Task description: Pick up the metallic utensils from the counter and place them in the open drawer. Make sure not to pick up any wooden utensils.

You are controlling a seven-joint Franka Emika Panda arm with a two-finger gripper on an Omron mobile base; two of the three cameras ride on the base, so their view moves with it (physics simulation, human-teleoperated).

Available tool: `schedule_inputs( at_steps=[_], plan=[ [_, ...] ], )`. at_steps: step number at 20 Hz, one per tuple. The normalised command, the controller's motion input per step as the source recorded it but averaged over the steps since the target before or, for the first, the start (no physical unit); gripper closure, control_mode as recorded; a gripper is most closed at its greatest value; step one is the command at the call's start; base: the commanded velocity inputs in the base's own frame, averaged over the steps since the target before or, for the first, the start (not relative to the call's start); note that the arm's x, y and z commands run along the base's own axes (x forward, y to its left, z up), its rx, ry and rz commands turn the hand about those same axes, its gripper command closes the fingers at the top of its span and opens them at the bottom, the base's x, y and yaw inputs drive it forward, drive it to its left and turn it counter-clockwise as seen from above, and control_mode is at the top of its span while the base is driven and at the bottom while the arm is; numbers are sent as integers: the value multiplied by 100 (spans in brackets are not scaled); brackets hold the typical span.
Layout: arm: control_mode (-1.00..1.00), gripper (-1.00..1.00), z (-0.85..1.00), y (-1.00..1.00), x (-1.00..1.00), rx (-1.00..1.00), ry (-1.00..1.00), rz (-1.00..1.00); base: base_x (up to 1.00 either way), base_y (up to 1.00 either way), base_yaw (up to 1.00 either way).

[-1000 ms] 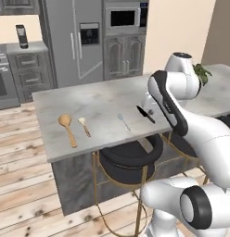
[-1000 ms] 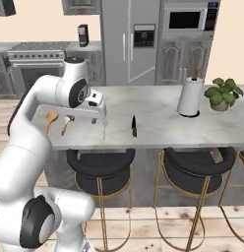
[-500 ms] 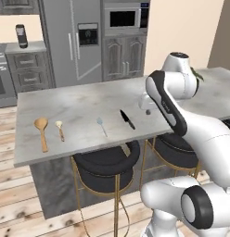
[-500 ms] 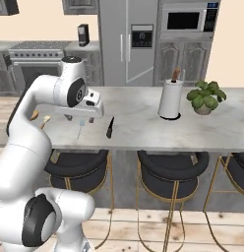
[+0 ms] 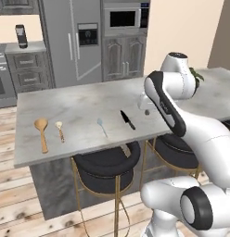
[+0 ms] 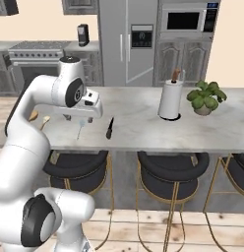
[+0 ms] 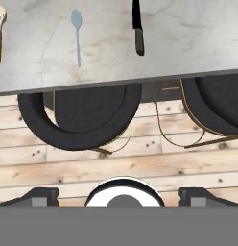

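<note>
You have the fingers (image 7: 119,194) spread wide and empty, hanging over the floor short of the stool-side edge of the surface (image 5: 84,104) rather than over the utensils. In the hand view the knife (image 7: 136,26) and the spoon (image 7: 77,33) lie ahead of the fingers, on the stone, the knife nearly straight ahead and the spoon off to one side of it. Both lie lengthwise toward the hand, roughly parallel to each other and well apart. From the left base view the knife (image 5: 127,119) sits nearest the gripper (image 5: 145,102), then the spoon (image 5: 102,126); the wooden ones, the cream-headed spoon (image 5: 60,130) and the large wooden spoon (image 5: 42,133), lie beyond toward the far end. So the knife looks the natural first pick: carry the hand forward over it and close across its long axis. I cannot make out the drawer from here, so check its position before you lift.
</note>
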Motion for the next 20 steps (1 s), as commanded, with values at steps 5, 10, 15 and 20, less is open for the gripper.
schedule_inputs(
  at_steps=[5,10,15,20],
  plan=[
    [100,-100,0,0,0,0,0,0,32,43,0],
    [100,-100,0,0,0,0,0,0,27,52,0],
    [100,-100,0,0,0,0,0,0,11,23,0],
    [100,-100,0,0,0,0,0,0,11,0,1]
  ],
)
